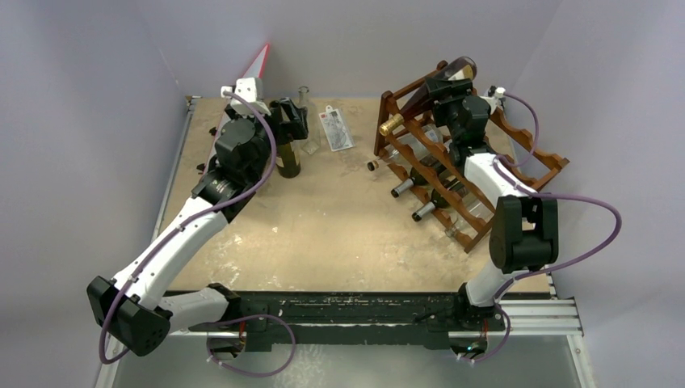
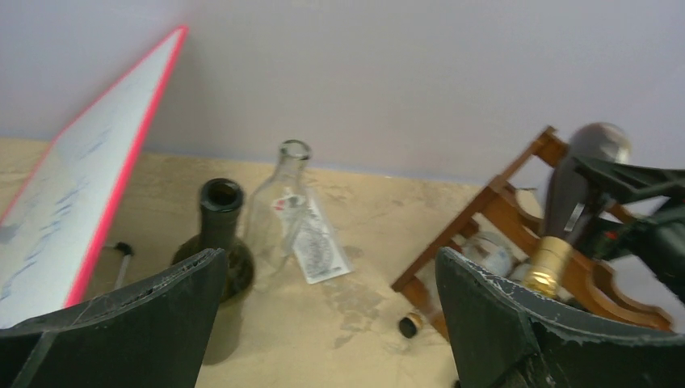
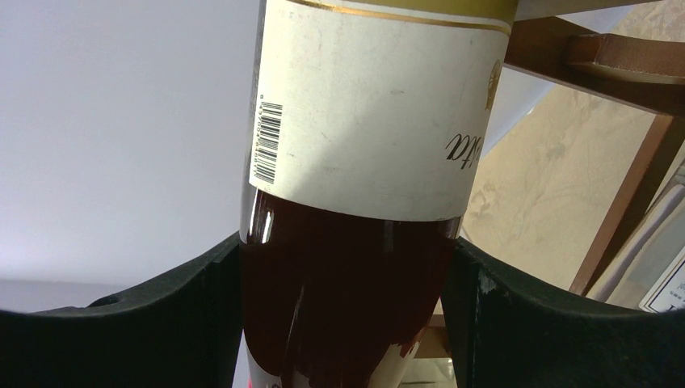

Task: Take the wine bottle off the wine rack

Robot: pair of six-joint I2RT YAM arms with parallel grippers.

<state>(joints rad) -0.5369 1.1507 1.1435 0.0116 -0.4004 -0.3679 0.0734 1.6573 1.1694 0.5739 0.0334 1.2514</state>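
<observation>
Table [image 1: 323,242]: tan, scuffed.
Wine rack [image 1: 470,232]: far right corner, wooden.
Wine bottle [image 3: 343,242]: tilted over rack's top tier, gold neck low, base high; cannot tell if clear of rails. Likely heavy, rigid, slick glass, breakable; hold at mid-body near label [image 3: 371,105], not neck.
Right gripper [image 3: 346,315]: clamped across dark body beside label.
Left gripper [image 2: 331,323]: spread wide, empty, far left.

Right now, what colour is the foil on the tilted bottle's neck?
Gold foil; left wrist view.
</observation>
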